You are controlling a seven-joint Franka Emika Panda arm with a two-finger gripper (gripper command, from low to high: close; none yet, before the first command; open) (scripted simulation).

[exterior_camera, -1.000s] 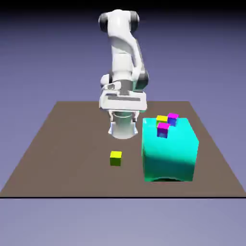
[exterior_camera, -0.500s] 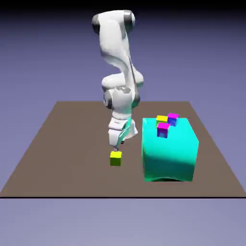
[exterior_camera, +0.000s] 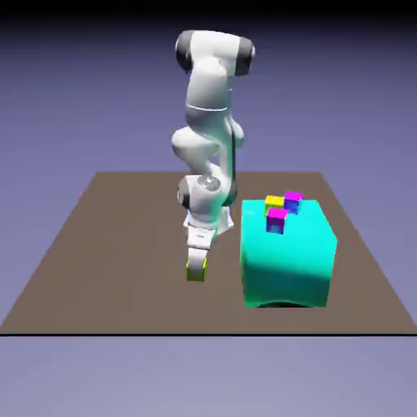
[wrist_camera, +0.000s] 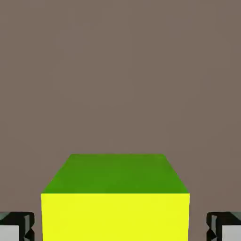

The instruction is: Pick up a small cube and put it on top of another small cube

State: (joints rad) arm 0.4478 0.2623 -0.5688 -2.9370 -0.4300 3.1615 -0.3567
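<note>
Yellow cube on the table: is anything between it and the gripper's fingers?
Nothing visible. In the hand view the gripper's fingertips stand either side of the yellow cube, with only a bare gap between each fingertip and the cube. The teal block stands off to the exterior view's right.

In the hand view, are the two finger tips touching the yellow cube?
No, a strip of brown table shows between the cube and each fingertip.

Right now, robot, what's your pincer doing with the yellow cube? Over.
Pincer open around yellow cube, gaps both sides. Cube on table. Nothing seen between them.
</note>
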